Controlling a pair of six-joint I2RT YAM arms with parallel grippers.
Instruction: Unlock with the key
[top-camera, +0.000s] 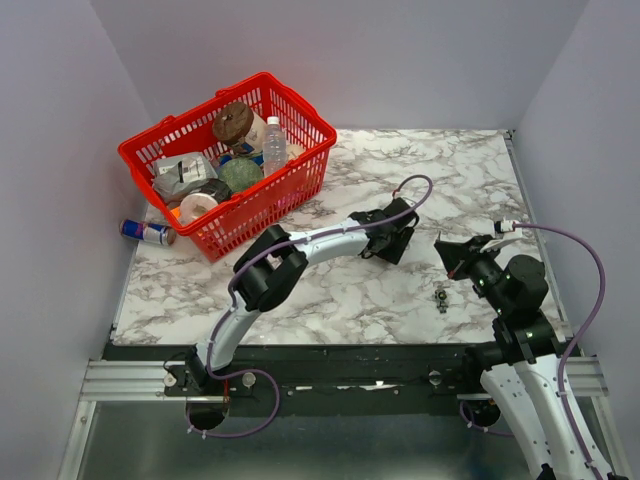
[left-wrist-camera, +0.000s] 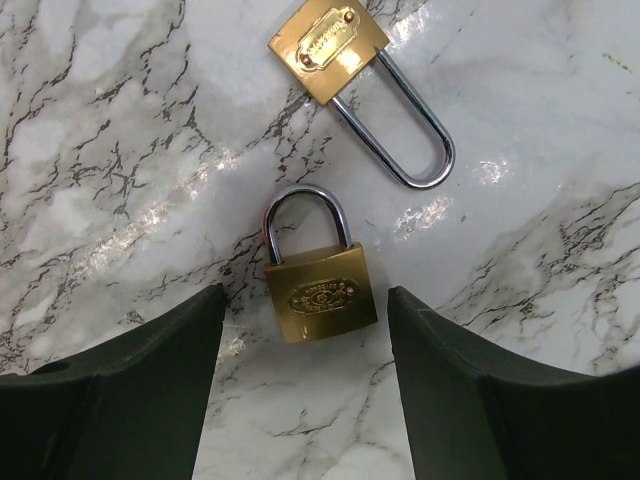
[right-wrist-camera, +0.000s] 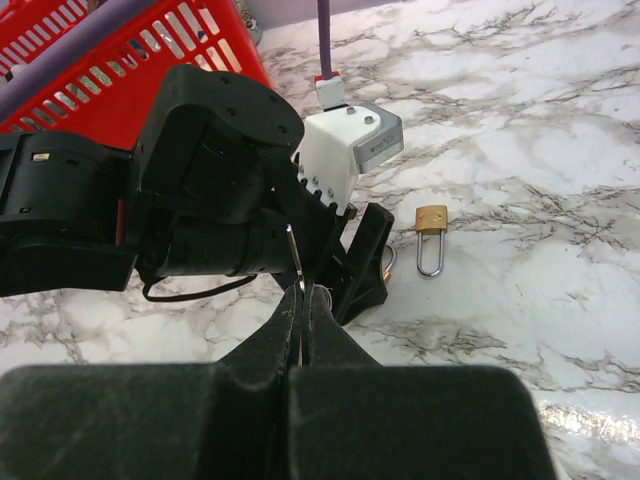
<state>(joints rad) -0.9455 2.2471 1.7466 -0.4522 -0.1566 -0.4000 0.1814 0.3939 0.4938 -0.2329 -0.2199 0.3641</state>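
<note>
A small brass padlock (left-wrist-camera: 320, 290) with a short silver shackle lies flat on the marble. My left gripper (left-wrist-camera: 305, 300) hangs open over it, with one dark finger (left-wrist-camera: 150, 390) on each side of the lock body and not touching it. A second brass padlock (left-wrist-camera: 330, 45), with a long shackle, lies just beyond (right-wrist-camera: 431, 235). My right gripper (right-wrist-camera: 303, 290) is shut on the key (right-wrist-camera: 294, 255). Its thin metal blade sticks up from the fingertips, edge-on, and the head is hidden between the pads. In the top view the right gripper (top-camera: 457, 252) is just right of the left gripper (top-camera: 393, 240).
A red basket (top-camera: 300, 180) filled with groceries stands at the back left, with a drink can (top-camera: 145, 232) lying beside it. A small dark object (top-camera: 440, 297) lies on the marble near the right arm. The table's edges are at the right and front.
</note>
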